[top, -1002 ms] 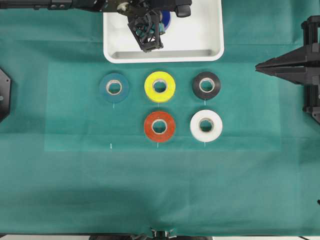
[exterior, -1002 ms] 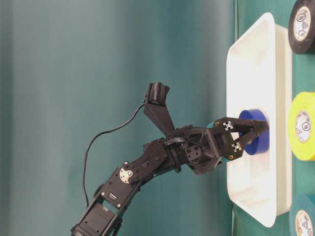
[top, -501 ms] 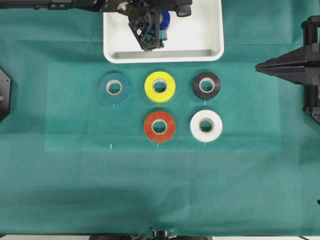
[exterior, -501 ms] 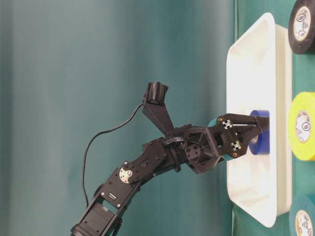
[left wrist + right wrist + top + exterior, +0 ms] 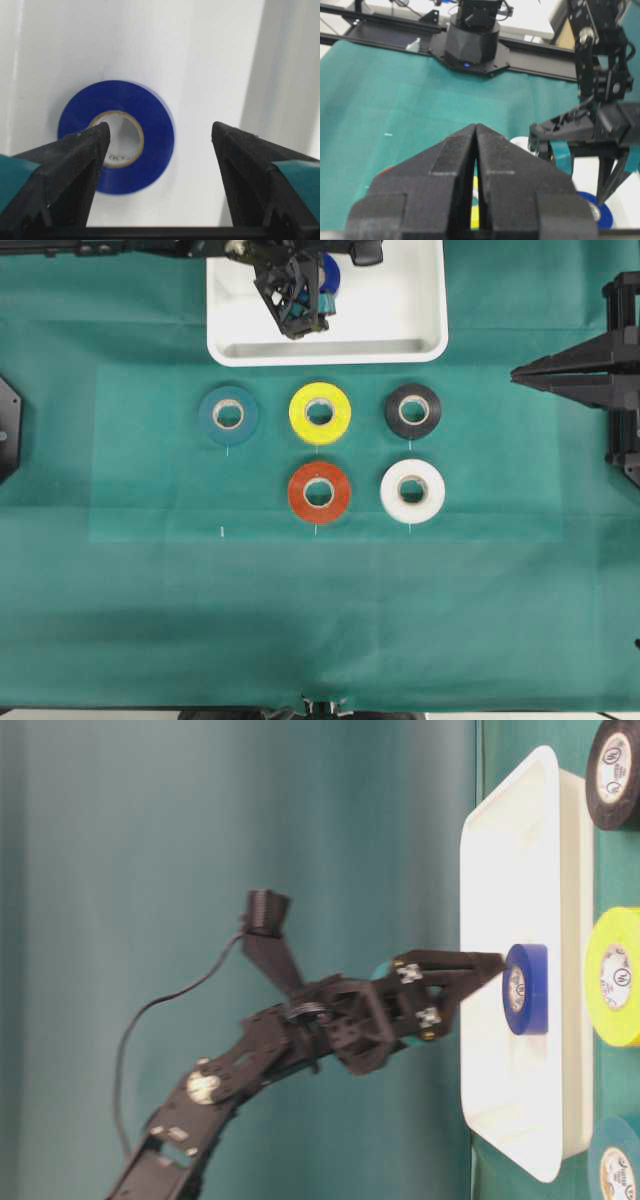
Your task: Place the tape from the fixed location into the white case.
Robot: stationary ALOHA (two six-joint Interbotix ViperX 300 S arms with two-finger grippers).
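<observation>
Tape (image 5: 117, 136) lies flat in the white case (image 5: 400, 340), apparently untouched by the left pincer (image 5: 160, 165), which gapes wide and empty.

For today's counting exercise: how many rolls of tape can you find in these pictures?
6. Blue roll in the white tray, partly under the left gripper. On the cloth: teal, yellow, black, red, white.
</observation>
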